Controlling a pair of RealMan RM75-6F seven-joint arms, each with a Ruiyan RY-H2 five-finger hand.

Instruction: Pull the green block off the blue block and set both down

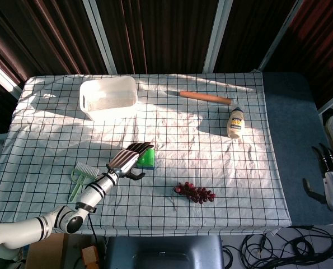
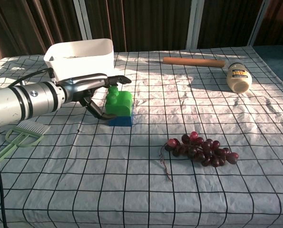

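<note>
The green block (image 2: 121, 103) sits stacked on the blue block (image 2: 121, 121) on the checked cloth left of centre; in the head view the green block (image 1: 147, 158) shows with the blue block (image 1: 149, 166) as a thin edge under it. My left hand (image 2: 94, 91) is at the stack's left side, fingers stretched out above the green block's studs and thumb low beside it. Nothing is clasped between them. In the head view the left hand (image 1: 127, 161) covers the stack's left part. My right hand (image 1: 332, 178) hangs off the table's right edge, fingers apart and holding nothing.
A white bin (image 1: 108, 96) stands at the back left. A wooden rolling pin (image 1: 206, 97) and a lying bottle (image 1: 235, 122) are at the back right. A bunch of red grapes (image 1: 196, 192) lies front centre, and a green brush (image 1: 80, 178) lies front left.
</note>
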